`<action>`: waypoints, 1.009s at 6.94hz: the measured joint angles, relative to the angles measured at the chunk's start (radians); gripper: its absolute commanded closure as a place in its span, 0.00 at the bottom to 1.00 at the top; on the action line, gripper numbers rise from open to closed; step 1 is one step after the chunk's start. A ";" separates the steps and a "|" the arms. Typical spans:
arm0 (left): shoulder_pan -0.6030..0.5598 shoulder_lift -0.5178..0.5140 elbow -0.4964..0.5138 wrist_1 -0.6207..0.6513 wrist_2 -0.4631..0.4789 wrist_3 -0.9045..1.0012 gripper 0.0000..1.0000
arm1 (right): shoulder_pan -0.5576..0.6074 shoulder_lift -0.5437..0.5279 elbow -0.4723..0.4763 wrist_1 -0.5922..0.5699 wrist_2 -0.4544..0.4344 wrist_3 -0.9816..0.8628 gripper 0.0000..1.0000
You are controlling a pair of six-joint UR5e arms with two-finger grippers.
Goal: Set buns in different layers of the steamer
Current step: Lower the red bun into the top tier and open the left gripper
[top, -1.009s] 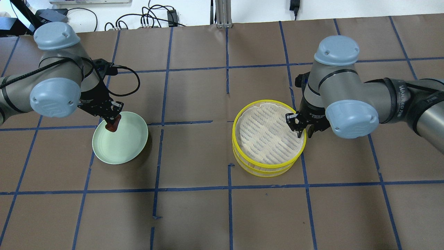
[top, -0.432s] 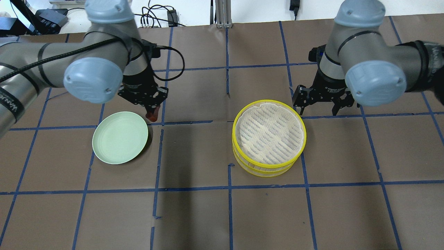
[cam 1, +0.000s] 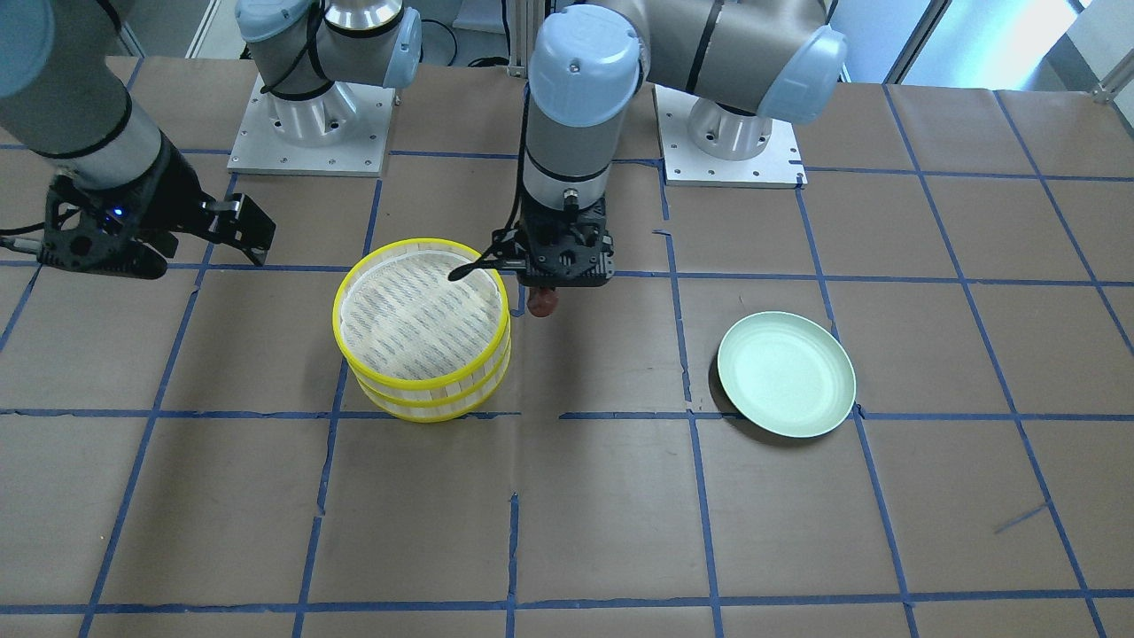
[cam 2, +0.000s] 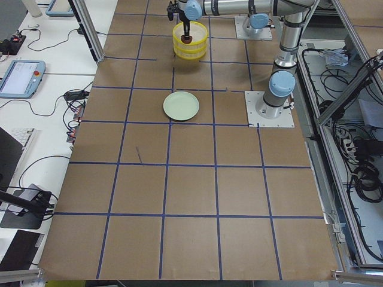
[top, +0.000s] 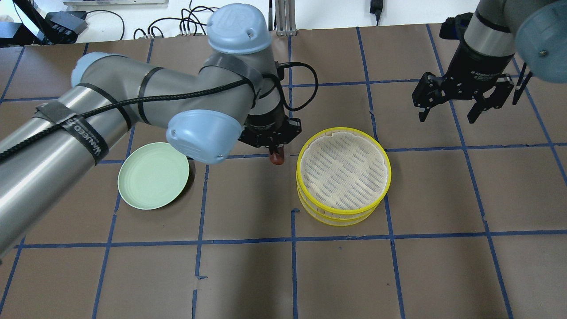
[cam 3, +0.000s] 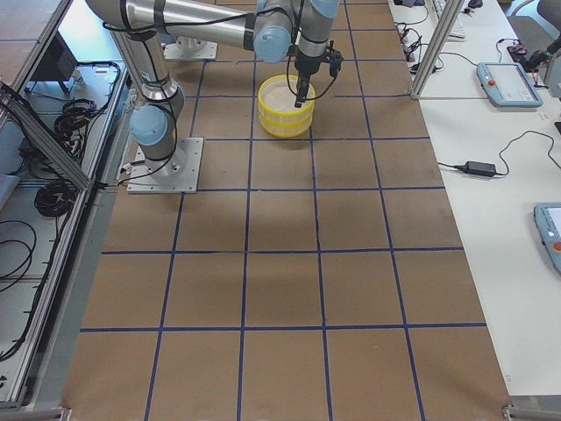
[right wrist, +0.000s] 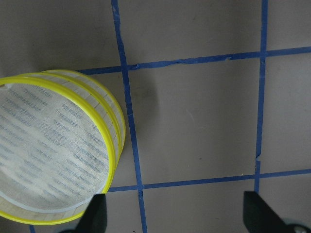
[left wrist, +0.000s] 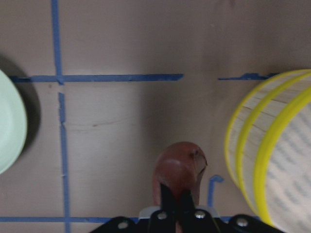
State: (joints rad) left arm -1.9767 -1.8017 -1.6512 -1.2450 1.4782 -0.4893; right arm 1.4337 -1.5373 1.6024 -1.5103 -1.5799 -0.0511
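Left gripper [top: 275,153] clamps the reddish-brown bun [top: 277,159] beside the steamer layers [top: 337,216]; right gripper [top: 446,117] splayed; strap lettering [top: 83,131] blurred.

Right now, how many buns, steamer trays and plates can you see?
Buns: 1 (brown; no white one shows)
Steamer trays: 2 (stacked)
Plates: 1 (green)
Total: 4

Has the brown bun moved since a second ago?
Yes. The left gripper carried the brown bun rightward, from over the green plate to just left of the steamer.
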 measured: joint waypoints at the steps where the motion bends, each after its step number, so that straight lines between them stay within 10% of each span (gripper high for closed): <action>1: -0.039 -0.041 0.000 0.075 -0.038 -0.080 0.77 | -0.004 -0.021 -0.032 0.016 0.004 -0.007 0.00; 2: -0.068 -0.084 0.000 0.158 -0.063 -0.144 0.30 | -0.004 -0.033 -0.059 0.018 0.010 -0.009 0.00; 3: -0.087 -0.111 -0.003 0.199 -0.072 -0.170 0.17 | -0.003 -0.041 -0.073 0.018 0.012 -0.007 0.00; 7: -0.086 -0.094 0.053 0.021 -0.049 -0.151 0.10 | 0.002 -0.051 -0.081 -0.003 0.012 0.005 0.00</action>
State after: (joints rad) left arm -2.0624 -1.8957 -1.5983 -1.2243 1.4296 -0.6400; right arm 1.4356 -1.5883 1.5211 -1.5131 -1.5677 -0.0463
